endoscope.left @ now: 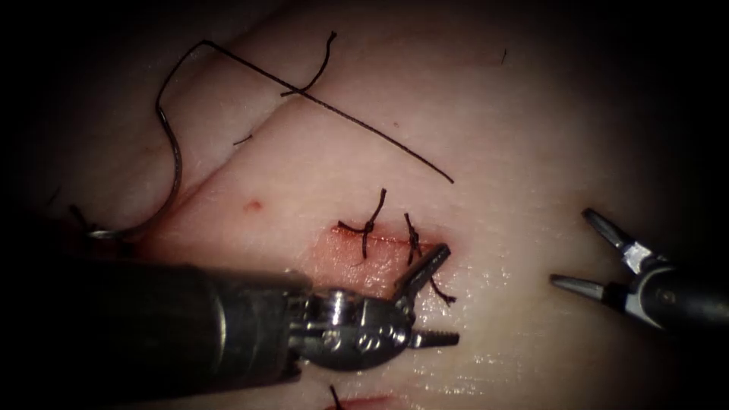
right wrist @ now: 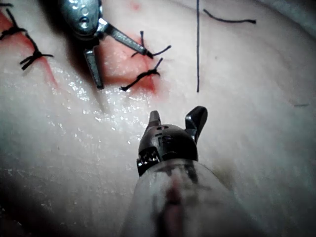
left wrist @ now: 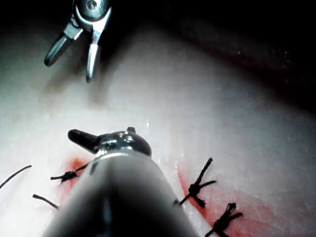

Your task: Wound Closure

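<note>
The curved needle [endoscope.left: 173,171] lies on the tissue [endoscope.left: 531,137] far to the left of the cut [endoscope.left: 357,254], held by neither tool. Its black thread [endoscope.left: 342,118] runs from it up and across the tissue to a free end. Two knotted stitches [endoscope.left: 370,225] [endoscope.left: 414,239] cross the cut. My left tool [endoscope.left: 449,292] stands open over the cut's right end, one jaw beside the right stitch, and holds nothing. My right tool [endoscope.left: 570,247] hovers open to the right of the cut, empty. In the right wrist view its jaws [right wrist: 177,116] face the left tool [right wrist: 122,69].
A short cut piece of thread [endoscope.left: 319,72] lies across the long thread at the back. Red fluid stains the cut [right wrist: 128,64]. Further knotted stitches [left wrist: 195,187] [left wrist: 224,219] sit on another red stretch. A small red spot [endoscope.left: 253,204] marks the tissue left of the cut.
</note>
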`<action>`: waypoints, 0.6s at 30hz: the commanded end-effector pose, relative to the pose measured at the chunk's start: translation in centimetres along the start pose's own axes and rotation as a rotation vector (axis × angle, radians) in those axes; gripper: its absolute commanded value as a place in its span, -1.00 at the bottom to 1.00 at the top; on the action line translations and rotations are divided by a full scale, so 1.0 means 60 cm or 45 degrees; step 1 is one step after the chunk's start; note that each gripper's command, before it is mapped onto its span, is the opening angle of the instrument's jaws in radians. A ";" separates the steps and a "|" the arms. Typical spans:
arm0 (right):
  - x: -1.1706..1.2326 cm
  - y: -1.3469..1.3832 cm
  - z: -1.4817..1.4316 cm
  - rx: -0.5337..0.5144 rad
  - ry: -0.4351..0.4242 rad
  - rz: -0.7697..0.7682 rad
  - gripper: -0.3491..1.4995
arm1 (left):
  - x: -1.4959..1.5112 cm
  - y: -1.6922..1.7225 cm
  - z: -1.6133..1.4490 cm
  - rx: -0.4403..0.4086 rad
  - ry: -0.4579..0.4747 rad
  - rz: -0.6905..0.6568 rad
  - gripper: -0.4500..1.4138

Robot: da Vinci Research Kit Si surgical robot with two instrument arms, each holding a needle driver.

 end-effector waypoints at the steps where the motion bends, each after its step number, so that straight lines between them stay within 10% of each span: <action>1: 0.0002 -0.0003 0.0018 0.001 0.001 -0.003 0.56 | -0.0003 0.0006 0.0017 0.002 -0.002 0.003 0.26; 18: -0.0003 -0.0008 0.0027 0.003 -0.008 -0.008 0.56 | -0.0019 0.0019 0.0058 0.026 -0.009 0.039 -0.08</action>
